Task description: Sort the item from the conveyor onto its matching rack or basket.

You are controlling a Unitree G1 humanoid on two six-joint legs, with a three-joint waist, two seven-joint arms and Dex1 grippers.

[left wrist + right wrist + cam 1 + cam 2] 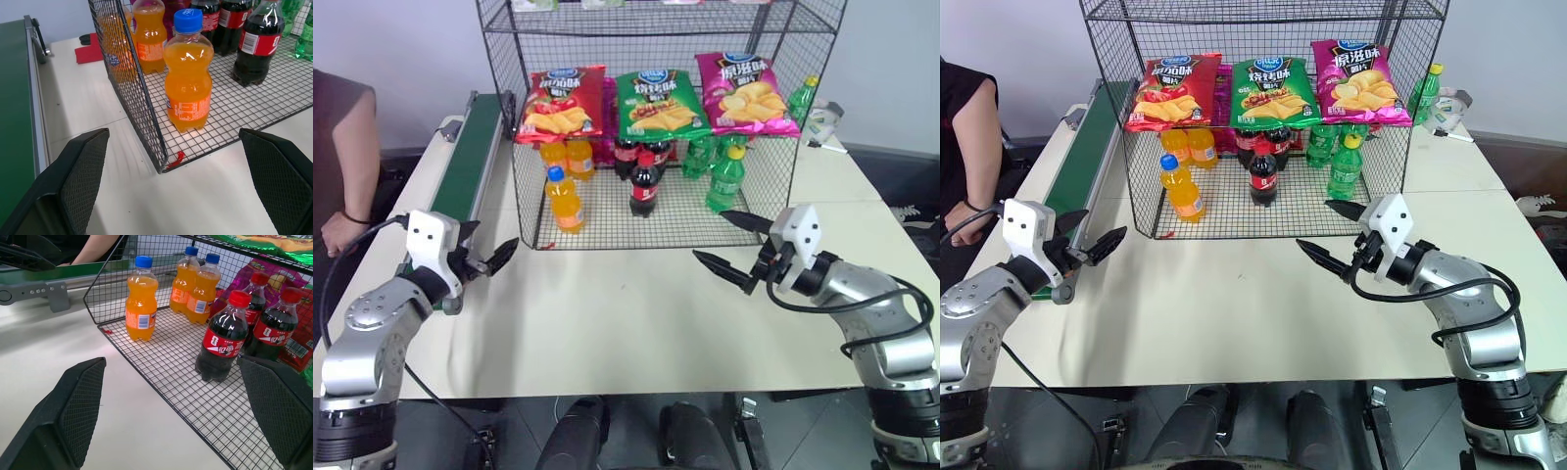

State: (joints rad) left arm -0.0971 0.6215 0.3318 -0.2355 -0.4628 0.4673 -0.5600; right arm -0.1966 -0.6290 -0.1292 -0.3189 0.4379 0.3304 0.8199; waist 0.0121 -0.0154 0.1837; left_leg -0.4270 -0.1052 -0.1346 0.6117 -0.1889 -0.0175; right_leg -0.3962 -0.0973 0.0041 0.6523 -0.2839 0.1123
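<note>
From the head camera, the small clear orange soda bottle with a blue cap [565,200] stands upright on the bottom tier of the tall black wire-mesh rack [759,201], near its front left corner, ahead of two more orange bottles [567,157] — so the placing looks done, and the sound move now is to draw both arms straight back without brushing the mesh. The long dark-green conveyor belt [470,157] carries nothing on the stretch in view. The left gripper [493,261] hovers over the pale surface [607,323], fingers spread wide and empty; the right gripper [735,244] likewise. The left wrist camera shows the bottle just inside the cage corner, clear of the fingers [78,181]. The right wrist camera shows a dark cola bottle [221,342] between its open, empty fingers [73,406].
</note>
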